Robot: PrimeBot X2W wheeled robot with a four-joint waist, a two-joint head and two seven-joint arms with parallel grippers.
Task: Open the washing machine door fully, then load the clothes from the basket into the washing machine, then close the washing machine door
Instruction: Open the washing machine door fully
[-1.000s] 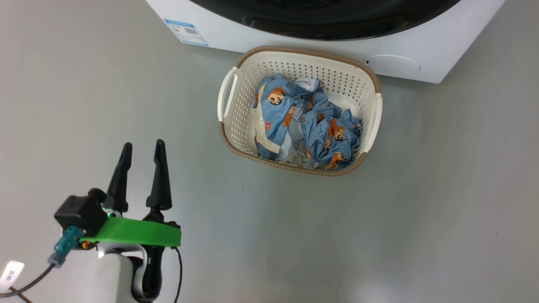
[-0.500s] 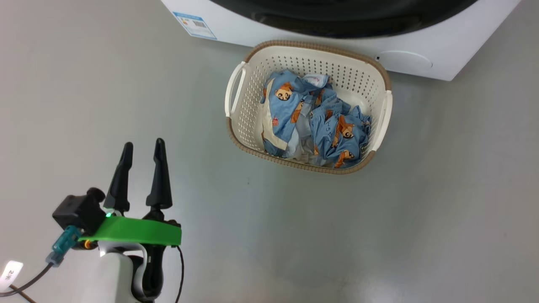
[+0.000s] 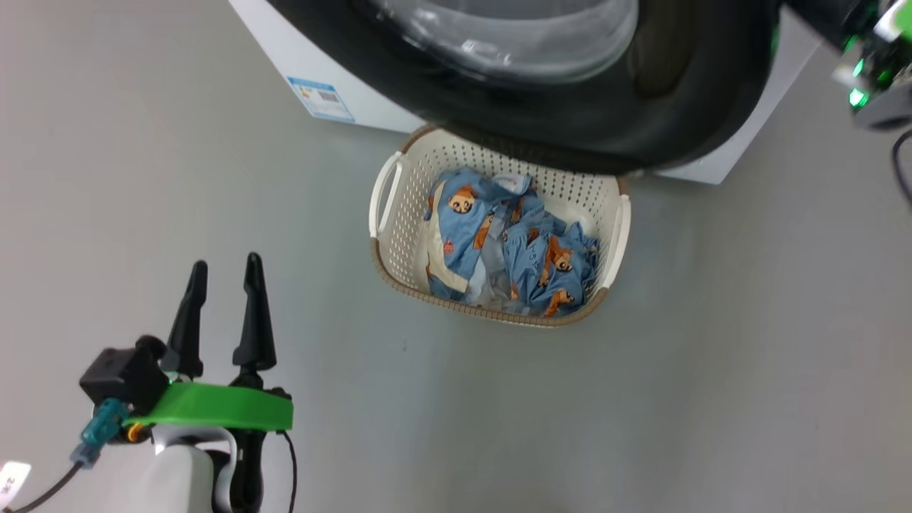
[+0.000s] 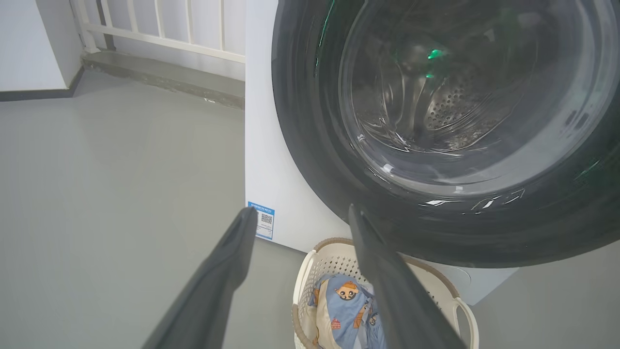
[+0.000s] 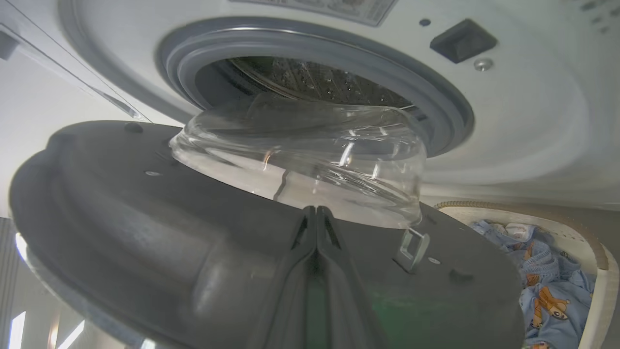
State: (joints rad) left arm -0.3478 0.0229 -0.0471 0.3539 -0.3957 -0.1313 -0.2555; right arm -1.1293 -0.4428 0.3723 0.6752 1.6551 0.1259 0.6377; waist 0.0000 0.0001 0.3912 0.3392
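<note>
The washing machine door point(image 3: 684, 107) stands partly open, its glossy black ring and glass bowl point(image 3: 513, 35) overhanging the far rim of the basket point(image 3: 385, 256). Light blue bear-print clothes point(image 3: 513, 249) lie in the basket, on the floor before the white washing machine point(image 3: 285, 50). My left gripper point(image 3: 225, 262) hovers open and empty at the lower left, well clear of the basket. In the right wrist view my right gripper point(image 5: 316, 208) is shut, its tips against the door's dark grey inner face point(image 5: 145, 208) just below the glass bowl point(image 5: 310, 150). Behind it show the grey gasket point(image 5: 421, 92) and steel drum point(image 5: 315, 80).
Grey floor surrounds the basket point(image 4: 302, 281). A blue label point(image 3: 320, 98) marks the washer's lower corner. My right arm's wrist with green lights point(image 3: 873, 78) sits at the upper right beside the door's edge. A white railing and low step point(image 4: 160, 77) lie beyond the washer's left side.
The head camera has shifted. The door has swung outward over the basket's far rim, showing its glass bowl, and my right wrist has come into view at the upper right. The left gripper stays open.
</note>
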